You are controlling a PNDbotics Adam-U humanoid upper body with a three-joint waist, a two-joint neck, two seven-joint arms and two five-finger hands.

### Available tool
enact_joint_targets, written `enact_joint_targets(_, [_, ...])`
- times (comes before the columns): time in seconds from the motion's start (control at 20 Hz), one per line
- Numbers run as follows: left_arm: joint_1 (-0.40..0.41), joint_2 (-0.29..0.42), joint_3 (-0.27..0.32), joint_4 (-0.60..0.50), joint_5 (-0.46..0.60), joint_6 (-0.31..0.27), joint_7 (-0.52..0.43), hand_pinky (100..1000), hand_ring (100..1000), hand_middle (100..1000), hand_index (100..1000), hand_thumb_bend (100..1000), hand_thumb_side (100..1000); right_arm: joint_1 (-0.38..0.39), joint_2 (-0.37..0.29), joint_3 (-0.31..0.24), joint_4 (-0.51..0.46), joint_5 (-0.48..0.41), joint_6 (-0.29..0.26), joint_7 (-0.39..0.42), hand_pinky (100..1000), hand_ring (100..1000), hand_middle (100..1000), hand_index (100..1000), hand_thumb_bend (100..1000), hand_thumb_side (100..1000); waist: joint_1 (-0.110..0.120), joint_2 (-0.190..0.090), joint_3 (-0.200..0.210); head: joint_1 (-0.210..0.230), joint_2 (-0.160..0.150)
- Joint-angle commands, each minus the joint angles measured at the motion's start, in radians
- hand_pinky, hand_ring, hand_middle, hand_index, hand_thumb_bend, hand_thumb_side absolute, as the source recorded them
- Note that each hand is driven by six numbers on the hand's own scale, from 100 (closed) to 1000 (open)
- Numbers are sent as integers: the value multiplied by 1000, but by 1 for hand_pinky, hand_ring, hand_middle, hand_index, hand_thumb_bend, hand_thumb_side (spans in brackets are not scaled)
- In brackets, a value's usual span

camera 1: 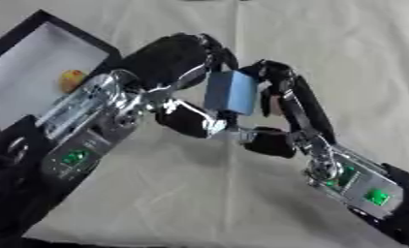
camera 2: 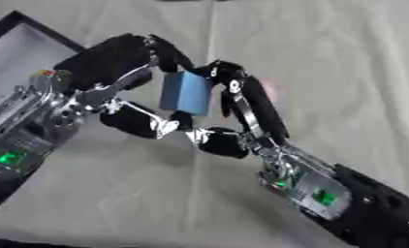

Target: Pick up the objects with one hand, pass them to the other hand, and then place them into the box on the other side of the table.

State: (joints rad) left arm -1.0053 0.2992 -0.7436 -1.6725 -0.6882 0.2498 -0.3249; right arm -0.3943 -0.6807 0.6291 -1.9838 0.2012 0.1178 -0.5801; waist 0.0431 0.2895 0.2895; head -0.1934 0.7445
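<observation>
Left eye view: one blue block between left hand; right hand.

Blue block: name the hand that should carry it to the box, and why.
Left. The left hand is beside the box on that side; both hands touch the blue block, and the right hand is farther away.

Two views come from a stereo pair in the robot's head, looking steeply down at a cloth-covered bench from close above. The scene lies upright, with the bench about level in both pictures. Both views show nearly the same area: the left hand and right hand meeting around a blue block at centre, and a box at the upper left. The right eye view sits slightly to the right, so everything shifts leftward in it and less of the box shows.
</observation>
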Motion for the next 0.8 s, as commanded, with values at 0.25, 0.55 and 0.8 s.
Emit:
enact_joint_targets(0.25, [-17,27,9,-31,-7,9,3,776,625,502,536,100,154,2,-9,-5,-16,-23,12,-11,194,575,546,430,296,100,5,-4,2,-1,-10])
enact_joint_targets(0.55, [-17,24,6,-28,1,2,-12,779,606,471,500,100,150,5,-9,-5,-16,-8,11,-6,193,575,546,431,296,100,3,-4,3,0,-9])
enact_joint_targets(0.8, [-17,23,6,-28,4,-1,-16,775,588,433,454,100,144,7,-11,-5,-16,-5,14,-5,200,581,554,442,342,100,3,-4,4,0,-7])
